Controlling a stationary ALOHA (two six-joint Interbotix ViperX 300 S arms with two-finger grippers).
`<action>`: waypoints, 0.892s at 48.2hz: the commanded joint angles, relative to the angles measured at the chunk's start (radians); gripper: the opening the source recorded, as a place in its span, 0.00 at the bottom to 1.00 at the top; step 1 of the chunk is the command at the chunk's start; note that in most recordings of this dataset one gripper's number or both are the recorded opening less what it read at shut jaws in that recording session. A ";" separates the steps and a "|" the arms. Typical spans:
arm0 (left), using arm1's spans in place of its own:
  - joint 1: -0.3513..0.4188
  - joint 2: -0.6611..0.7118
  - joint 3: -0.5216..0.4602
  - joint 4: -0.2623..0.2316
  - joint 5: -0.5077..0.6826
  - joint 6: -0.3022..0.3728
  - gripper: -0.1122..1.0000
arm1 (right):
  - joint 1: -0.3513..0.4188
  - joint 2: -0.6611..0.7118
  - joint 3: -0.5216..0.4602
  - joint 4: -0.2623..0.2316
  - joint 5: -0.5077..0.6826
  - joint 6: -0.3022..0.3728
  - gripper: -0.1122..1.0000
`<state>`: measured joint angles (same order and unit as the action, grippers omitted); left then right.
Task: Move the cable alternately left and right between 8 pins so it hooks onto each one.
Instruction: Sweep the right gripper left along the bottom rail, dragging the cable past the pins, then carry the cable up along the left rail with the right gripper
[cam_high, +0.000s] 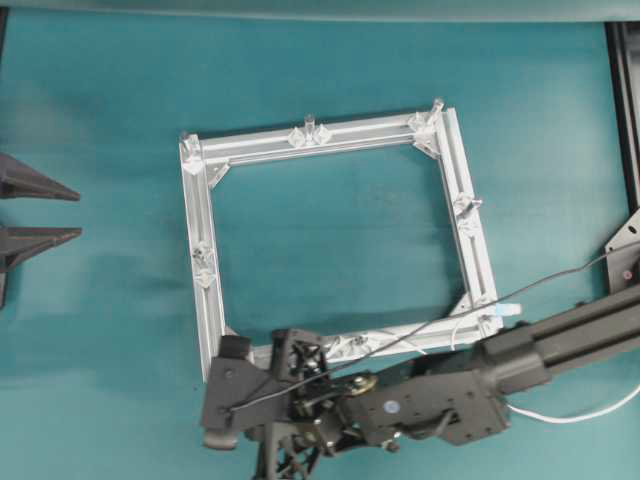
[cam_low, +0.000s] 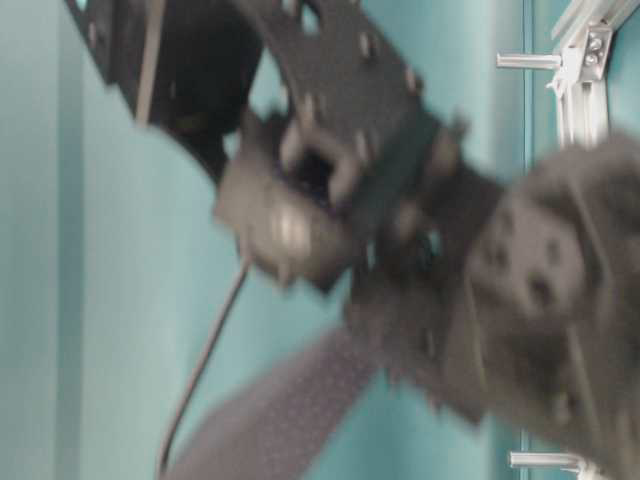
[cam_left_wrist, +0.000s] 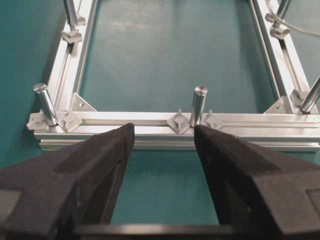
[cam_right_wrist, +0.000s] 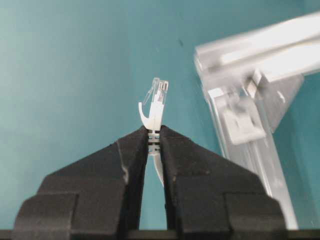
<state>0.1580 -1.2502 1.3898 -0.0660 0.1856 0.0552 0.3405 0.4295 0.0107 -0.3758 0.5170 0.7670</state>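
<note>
The square aluminium frame (cam_high: 200, 215) lies mid-table with upright pins (cam_high: 309, 124) around it. My right gripper (cam_right_wrist: 154, 132) is shut on the cable (cam_right_wrist: 156, 107) just behind its clear plug end, above the mat beside a frame corner (cam_right_wrist: 235, 75). In the overhead view my right gripper (cam_high: 222, 395) sits at the frame's near left corner. White cable (cam_high: 575, 414) trails at the lower right, and a pale blue tip (cam_high: 511, 311) lies by the near right corner. My left gripper (cam_left_wrist: 164, 135) is open and empty, facing a pin (cam_left_wrist: 198, 102); overhead, my left gripper (cam_high: 79, 214) is at the far left.
The right arm (cam_high: 470, 380) stretches across the frame's near bar and hides part of it. A dark robot wire (cam_high: 560, 272) runs over that corner. A black rail (cam_high: 625, 110) borders the table's right edge. The table-level view is filled by the blurred arm (cam_low: 400, 230).
</note>
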 joint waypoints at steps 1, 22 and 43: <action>-0.002 0.003 -0.008 0.003 -0.011 0.002 0.67 | 0.003 0.005 -0.077 -0.005 0.005 -0.005 0.19; -0.002 -0.005 -0.006 0.003 -0.011 0.002 0.67 | -0.055 0.141 -0.301 -0.005 0.046 -0.018 0.19; -0.002 -0.008 -0.002 0.003 -0.014 0.002 0.67 | -0.132 0.183 -0.367 -0.005 0.127 0.015 0.19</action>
<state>0.1595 -1.2625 1.3959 -0.0660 0.1856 0.0552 0.2255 0.6381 -0.3267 -0.3758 0.6305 0.7747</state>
